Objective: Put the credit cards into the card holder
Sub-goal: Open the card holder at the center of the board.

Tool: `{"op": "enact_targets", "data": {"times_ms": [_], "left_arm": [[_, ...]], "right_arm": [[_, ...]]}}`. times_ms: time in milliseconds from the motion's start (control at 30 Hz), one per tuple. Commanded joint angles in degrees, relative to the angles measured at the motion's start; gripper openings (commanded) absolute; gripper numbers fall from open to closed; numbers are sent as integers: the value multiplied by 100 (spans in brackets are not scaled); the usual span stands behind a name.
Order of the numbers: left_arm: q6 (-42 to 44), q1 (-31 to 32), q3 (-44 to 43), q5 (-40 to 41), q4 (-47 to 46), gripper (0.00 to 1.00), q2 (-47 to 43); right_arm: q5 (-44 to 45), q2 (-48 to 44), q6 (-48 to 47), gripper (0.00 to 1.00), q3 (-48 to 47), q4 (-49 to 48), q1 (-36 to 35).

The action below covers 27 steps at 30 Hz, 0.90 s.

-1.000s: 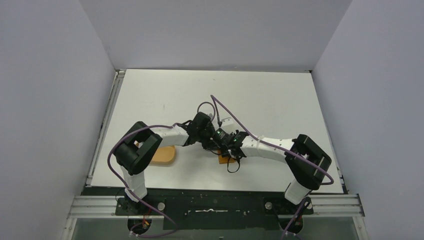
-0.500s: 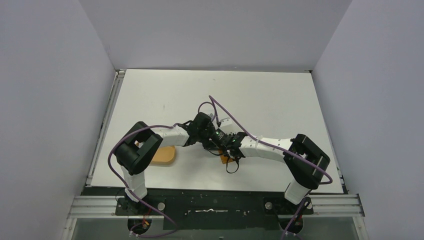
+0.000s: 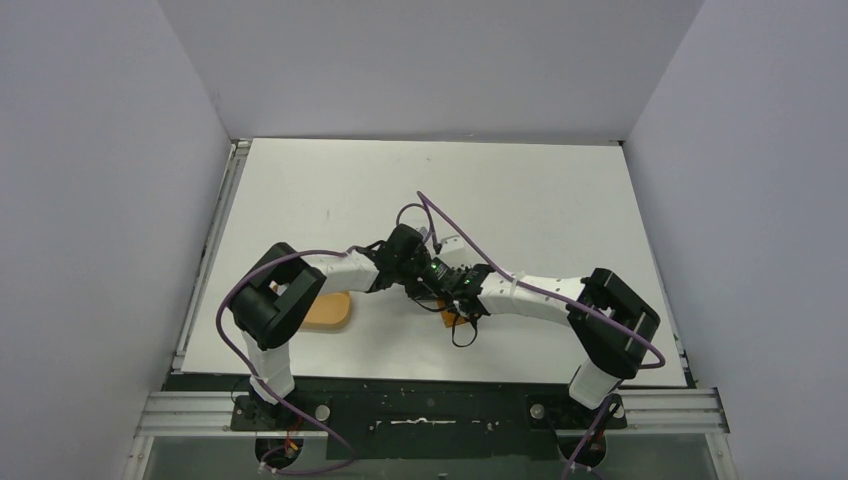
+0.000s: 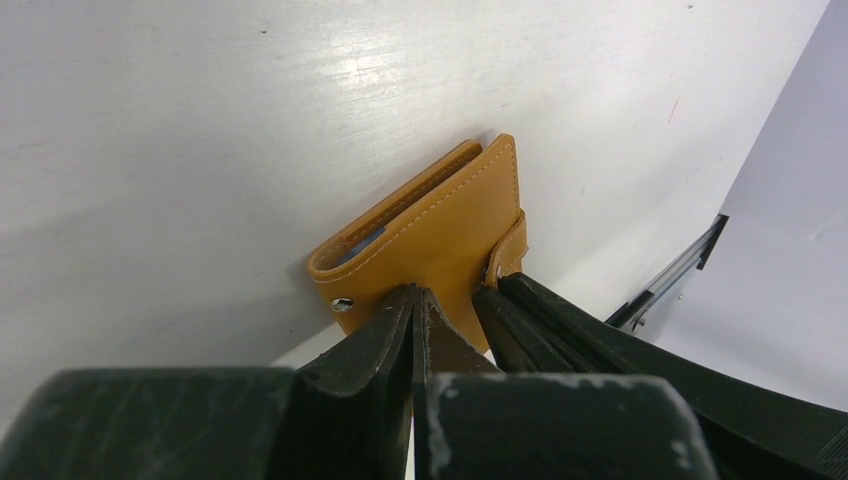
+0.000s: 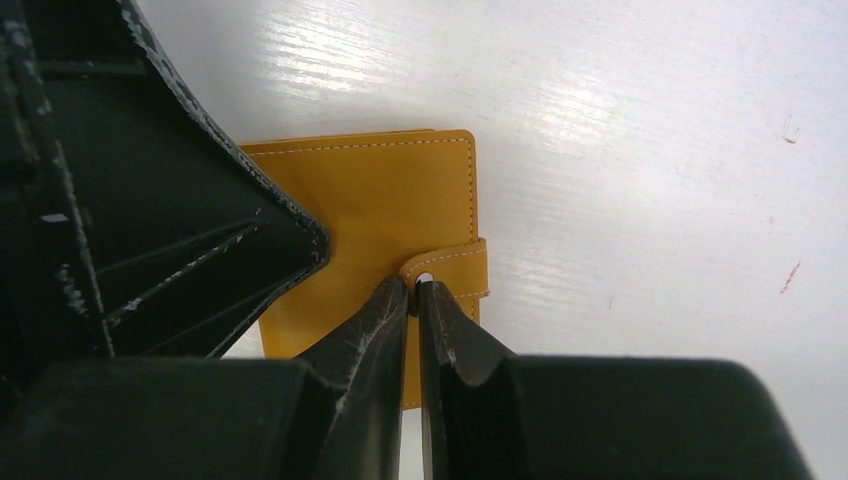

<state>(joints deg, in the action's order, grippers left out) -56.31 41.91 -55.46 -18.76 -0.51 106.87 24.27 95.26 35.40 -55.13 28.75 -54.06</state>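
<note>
The card holder lies folded on the counter, near its front middle, with a pale blue card edge showing inside the fold. The left pincer is closed to a slit, its tips touching the cover beside the snap. The right pincer is likewise closed to a slit at the tab end; whether it nips the tab I cannot tell.

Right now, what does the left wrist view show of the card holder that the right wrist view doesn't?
Only left wrist: the card holder's open edge with a pale card inside, and a metal stud. Only right wrist: the closure tab's end between the right tool's tips. Both: the folded holder, that tab, the left tool shut against it.
</note>
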Motion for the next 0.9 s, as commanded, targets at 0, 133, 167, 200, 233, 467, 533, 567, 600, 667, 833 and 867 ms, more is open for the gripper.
{"op": "enact_targets", "data": {"times_ms": [0, 133, 167, 200, 233, 467, 533, 567, 600, 667, 833, 867], "left_arm": [[358, -25, 73, 619, 753, 0, 365], [371, -32, 56, 620, 765, 0, 391], [375, -34, 53, 627, 774, 0, 391], [376, -38, 46, 628, 779, 0, 403], [376, -30, 45, 628, 777, 0, 398], [388, -27, 21, 590, 781, 0, 431], [420, -25, -11, 557, 784, 0, 407], [438, -25, -31, 534, 788, 0, 392], [464, -25, -70, 501, 796, 0, 363], [495, -25, -131, 424, 786, 0, 243], [507, -1, -255, 155, 699, 21, -103], [507, 13, -281, 107, 693, 28, -179]], "right_arm": [[652, -206, 82, 0, -154, 432, 65], [748, -331, 196, 0, -147, 544, 96], [751, -363, 223, 0, -139, 566, 105], [761, -393, 253, 0, -124, 588, 112], [776, -432, 271, 0, -114, 607, 123], [734, -738, 407, 0, 32, 657, 197], [647, -848, 451, 0, 103, 660, 286], [576, -918, 478, 0, 157, 652, 362], [475, -1000, 509, 0, 225, 624, 460], [231, -1203, 528, 0, 410, 521, 664], [-451, -1830, 468, 0, 872, 47, 1016], [-548, -1944, 466, 0, 924, -24, 1032]]}}
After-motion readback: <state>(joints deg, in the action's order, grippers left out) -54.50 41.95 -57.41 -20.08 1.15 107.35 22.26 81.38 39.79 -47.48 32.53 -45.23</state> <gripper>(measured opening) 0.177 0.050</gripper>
